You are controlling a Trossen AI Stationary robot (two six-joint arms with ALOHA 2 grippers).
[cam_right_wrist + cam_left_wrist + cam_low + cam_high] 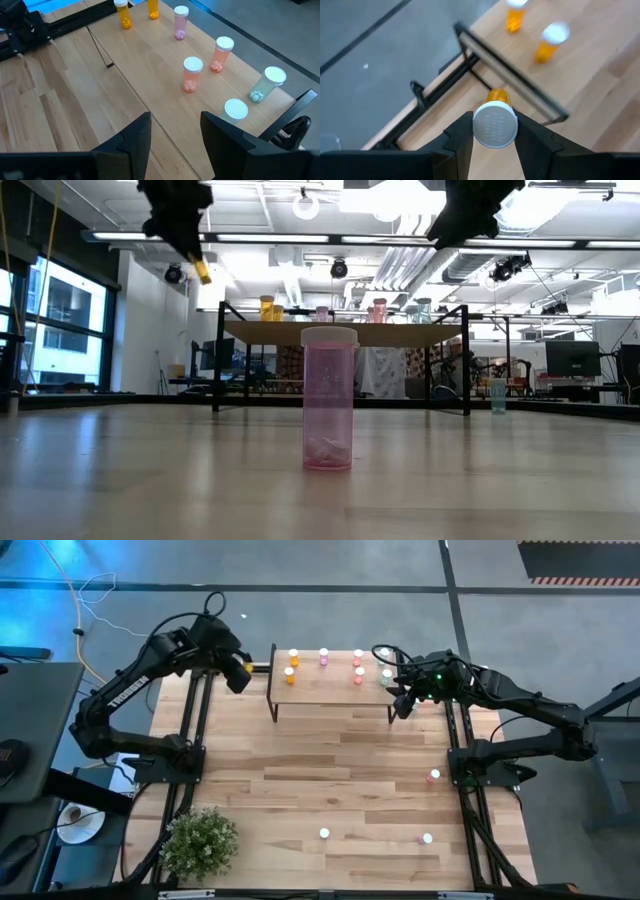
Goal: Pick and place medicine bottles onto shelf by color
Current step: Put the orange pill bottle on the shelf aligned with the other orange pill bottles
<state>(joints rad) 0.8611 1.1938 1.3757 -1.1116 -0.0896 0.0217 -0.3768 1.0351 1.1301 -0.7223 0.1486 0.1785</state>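
The right gripper (175, 131) hangs over the shelf (125, 75) with its two dark fingers (136, 136) spread and nothing between them. Just beyond one fingertip stands a pale green bottle (235, 110), a second green one (265, 84) past it. Ahead of the jaws stand two red bottles (191, 74) — farther on a pink one (180, 22), then two orange ones (123, 13) at the far end.

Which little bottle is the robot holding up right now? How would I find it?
Look at the shelf at the table's far edge, then just off its left end, where the left gripper hangs in the air. Pinched between its fingers is an orange bottle with a white cap. It's the only bottle off the ground; the two orange ones nearby stand on the shelf.
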